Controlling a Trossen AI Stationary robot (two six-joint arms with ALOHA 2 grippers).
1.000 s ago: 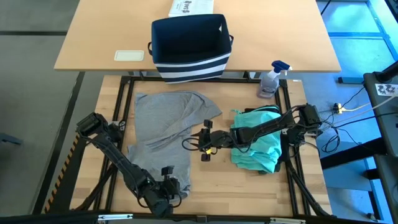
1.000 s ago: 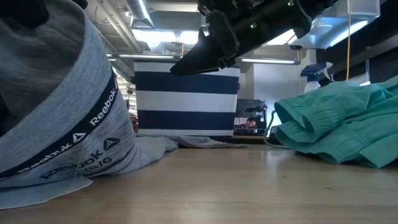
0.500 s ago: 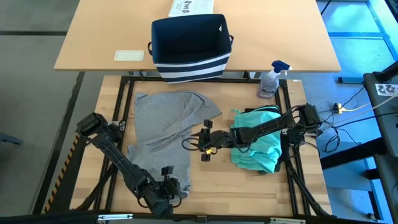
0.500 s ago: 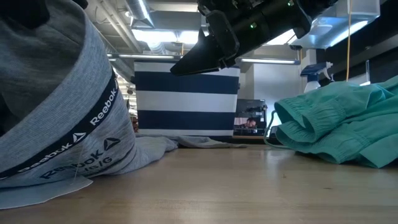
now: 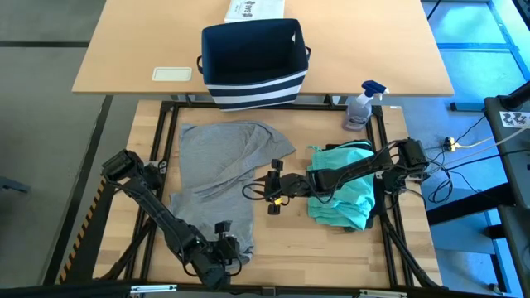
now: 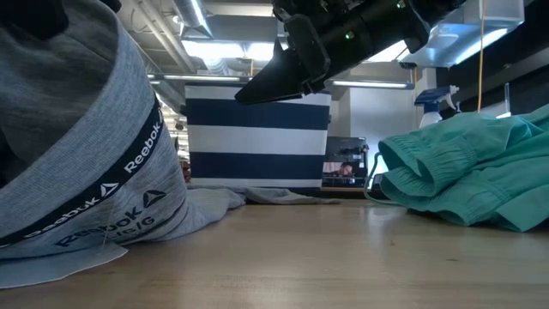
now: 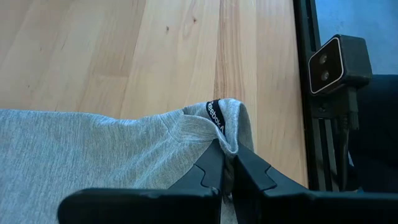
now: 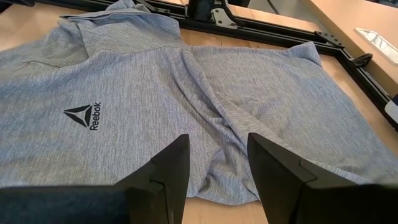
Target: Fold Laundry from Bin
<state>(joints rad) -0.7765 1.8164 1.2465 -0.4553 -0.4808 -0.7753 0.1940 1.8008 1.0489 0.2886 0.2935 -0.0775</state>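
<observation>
Left end effector (image 7: 227, 163) pinched on grey T-shirt (image 7: 93, 149) collar; right end effector (image 8: 214, 163) parted, empty.

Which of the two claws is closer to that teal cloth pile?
The right. The right gripper hangs just beside the teal pile, its arm reaching over it. The left gripper is farther off at the table's near edge, pinching the grey T-shirt.
</observation>
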